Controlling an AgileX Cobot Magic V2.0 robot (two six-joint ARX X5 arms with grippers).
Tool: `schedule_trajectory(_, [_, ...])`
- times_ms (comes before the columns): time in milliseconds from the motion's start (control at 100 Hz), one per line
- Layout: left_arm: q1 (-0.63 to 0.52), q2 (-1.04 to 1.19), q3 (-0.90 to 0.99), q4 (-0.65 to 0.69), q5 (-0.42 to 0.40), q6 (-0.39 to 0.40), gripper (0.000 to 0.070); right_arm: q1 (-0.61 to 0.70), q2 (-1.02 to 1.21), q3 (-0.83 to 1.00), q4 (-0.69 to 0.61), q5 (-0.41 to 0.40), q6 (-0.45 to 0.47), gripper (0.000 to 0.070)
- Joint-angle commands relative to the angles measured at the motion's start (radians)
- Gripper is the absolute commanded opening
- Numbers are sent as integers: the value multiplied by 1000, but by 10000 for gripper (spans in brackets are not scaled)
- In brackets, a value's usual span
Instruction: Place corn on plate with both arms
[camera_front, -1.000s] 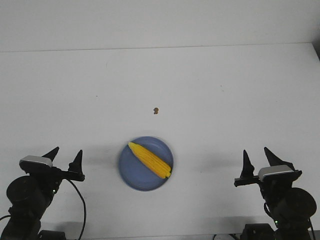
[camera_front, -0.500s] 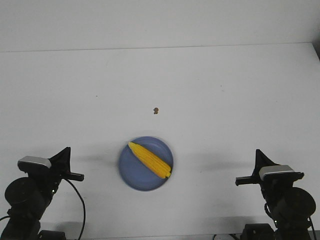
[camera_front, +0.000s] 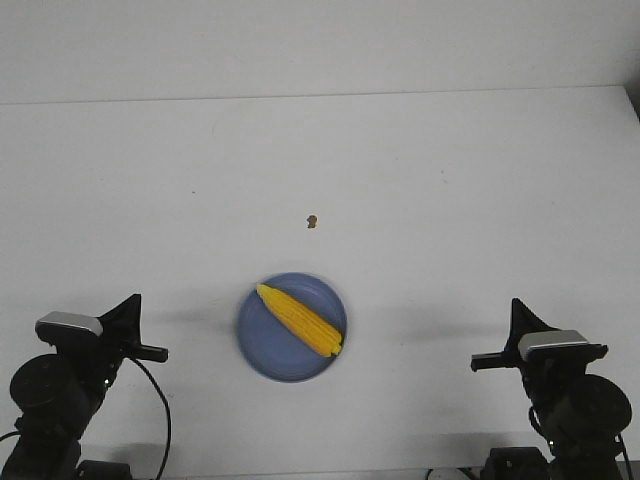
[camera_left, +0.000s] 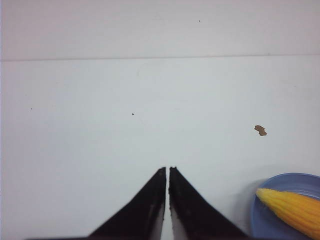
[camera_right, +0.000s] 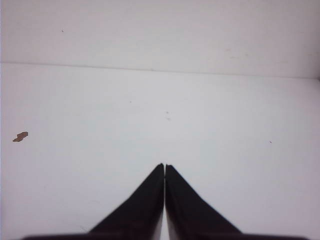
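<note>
Front view: corn (camera_front: 300, 319) lies on the plate (camera_front: 262, 352), long axis diagonal, pointed tip toward far-left, blunt end toward near-right. Plate sits between the two arms, near the table's (camera_front: 430, 180) front edge. Left gripper (camera_front: 130, 310) and right gripper (camera_front: 520, 313) both drawn in to the near corners, well apart from the plate, each pinched to a single point, holding nothing. Left looks slightly nearer the plate than right. Small brown speck (camera_front: 313, 221) beyond the plate. Judging by this, the placing looks done; no further reach seems called for.

Left wrist view: left gripper (camera_left: 167, 172) fingers together, only a hairline slit, empty. Plate rim (camera_left: 260, 220) and corn's blunt end cut off at the frame's edge; most of the cob seen. Speck (camera_left: 260, 130) beside them on bare table (camera_left: 125, 100).

Right wrist view: right gripper (camera_right: 164, 167) closed tight, nothing in it. Neither corn nor plate in frame; only the speck (camera_right: 20, 136) at the margin. Arm bases partly cut off below in front view
</note>
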Motion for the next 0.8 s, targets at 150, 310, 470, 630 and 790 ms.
schedule_trajectory(150, [-1,3,10,10,-2,4,11,1,5,7,10,0,6,6])
schedule_trajectory(310, [-1,3,10,10,-2,4,11,1,5,7,10,0,6,6])
schedule_trajectory(470, [-1,3,10,10,-2,4,11,1,5,7,10,0,6,6])
schedule_trajectory(630, [-1,-5,10,23,-2,4,11,1,5,7,10,0,6,6])
schedule_trajectory(790, [-1,-31,9,34,-3,12,11,1,5,7,10,0,6,6])
